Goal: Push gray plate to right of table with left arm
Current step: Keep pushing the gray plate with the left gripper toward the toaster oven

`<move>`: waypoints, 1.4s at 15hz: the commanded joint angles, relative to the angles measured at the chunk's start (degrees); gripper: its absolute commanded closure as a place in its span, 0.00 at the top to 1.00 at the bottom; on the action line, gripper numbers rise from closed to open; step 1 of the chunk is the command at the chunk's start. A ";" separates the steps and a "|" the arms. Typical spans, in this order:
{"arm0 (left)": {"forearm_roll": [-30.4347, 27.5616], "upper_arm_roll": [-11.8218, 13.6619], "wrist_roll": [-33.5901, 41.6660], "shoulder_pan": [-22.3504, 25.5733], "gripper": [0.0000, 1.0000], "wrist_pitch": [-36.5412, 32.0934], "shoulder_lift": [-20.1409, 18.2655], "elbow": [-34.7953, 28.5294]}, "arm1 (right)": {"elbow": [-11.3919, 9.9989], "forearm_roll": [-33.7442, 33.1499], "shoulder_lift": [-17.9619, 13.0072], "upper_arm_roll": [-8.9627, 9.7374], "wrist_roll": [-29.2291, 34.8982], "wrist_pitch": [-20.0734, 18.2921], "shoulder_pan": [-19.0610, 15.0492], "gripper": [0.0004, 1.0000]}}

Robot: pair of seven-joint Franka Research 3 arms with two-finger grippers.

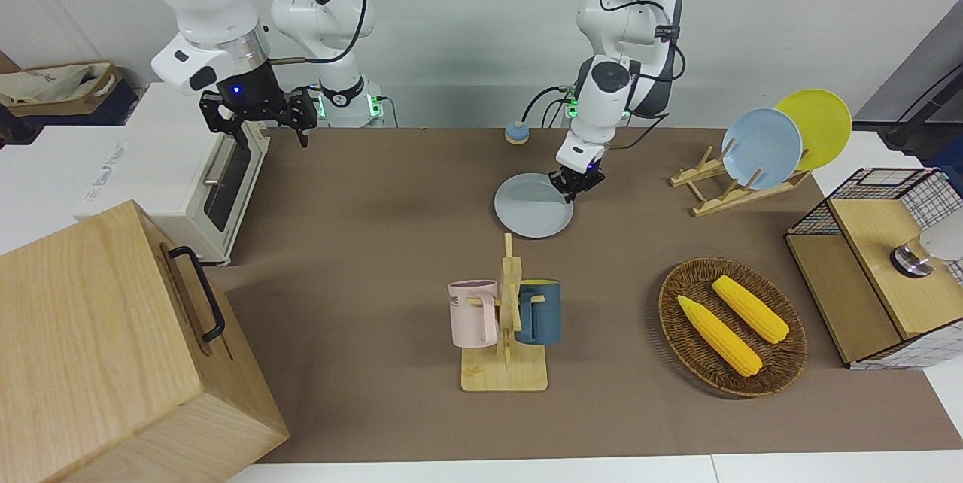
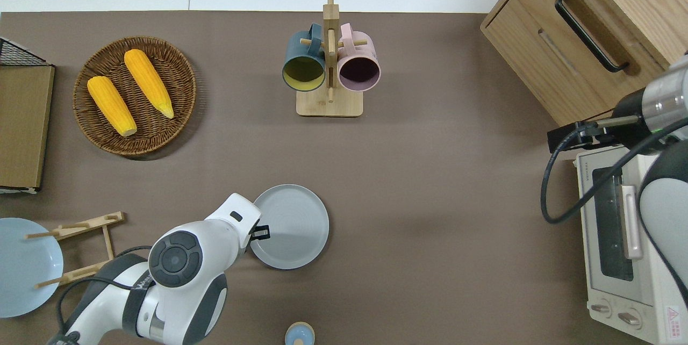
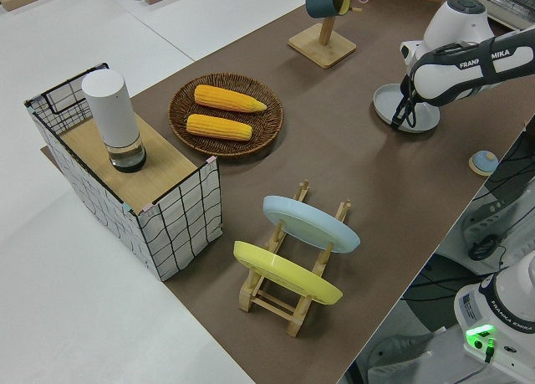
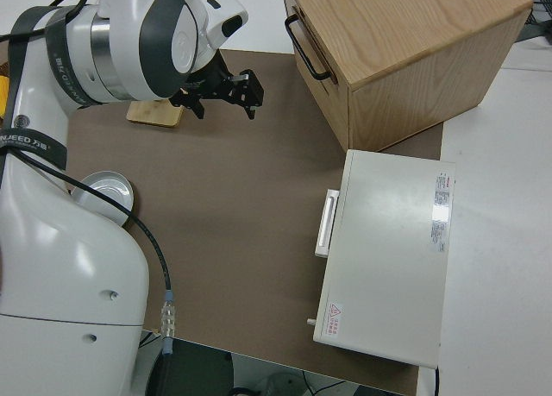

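The gray plate (image 1: 533, 206) (image 2: 290, 225) (image 3: 405, 108) (image 4: 108, 189) lies flat on the table's brown mat (image 1: 361, 242), near the middle and toward the robots. My left gripper (image 1: 575, 186) (image 2: 259, 232) (image 3: 404, 116) is lowered at the plate's rim, on the side toward the left arm's end of the table. It seems to touch the rim. The right arm is parked, its gripper (image 1: 272, 141) (image 4: 228, 111) open and holding nothing.
A mug rack (image 1: 505, 317) with a pink and a blue mug stands farther from the robots than the plate. A basket of corn (image 1: 731, 326), a plate rack (image 1: 760, 148) and a wire shelf (image 1: 880, 272) fill the left arm's end. A toaster oven (image 1: 203, 174) and a wooden cabinet (image 1: 98, 347) stand at the right arm's end.
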 commanded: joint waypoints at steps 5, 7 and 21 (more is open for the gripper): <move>0.14 0.59 -12.86 -9.34 0.00 4.09 8.48 6.24 | 0.08 0.40 -0.34 -0.01 0.18 -0.60 -0.04 0.98; 0.23 0.07 -14.54 -10.13 0.00 4.37 9.72 8.08 | 0.08 0.40 -0.34 -0.01 0.18 -0.60 -0.04 0.98; 4.01 -0.46 -31.94 -20.15 0.00 1.57 20.44 23.46 | 0.08 0.40 -0.34 -0.01 0.18 -0.60 -0.04 0.98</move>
